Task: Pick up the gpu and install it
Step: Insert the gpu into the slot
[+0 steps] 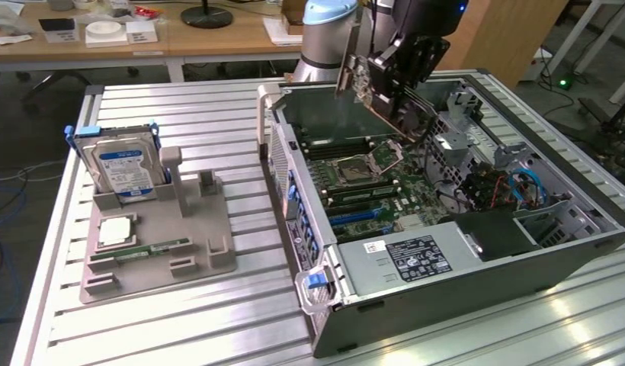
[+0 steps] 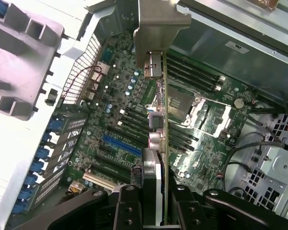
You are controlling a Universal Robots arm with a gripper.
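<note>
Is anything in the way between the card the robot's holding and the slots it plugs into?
No, nothing visible. The gripper holds the gpu over the open case, with only the bare motherboard below it.

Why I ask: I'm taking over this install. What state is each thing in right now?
gpu, held tilted above the board, not seated.
hand, shut on the gpu.
case, on its side, panel off.
blue slot, empty.
hard drive, upright in the holder.
memory stick, standing on its long edge in the holder.
</note>
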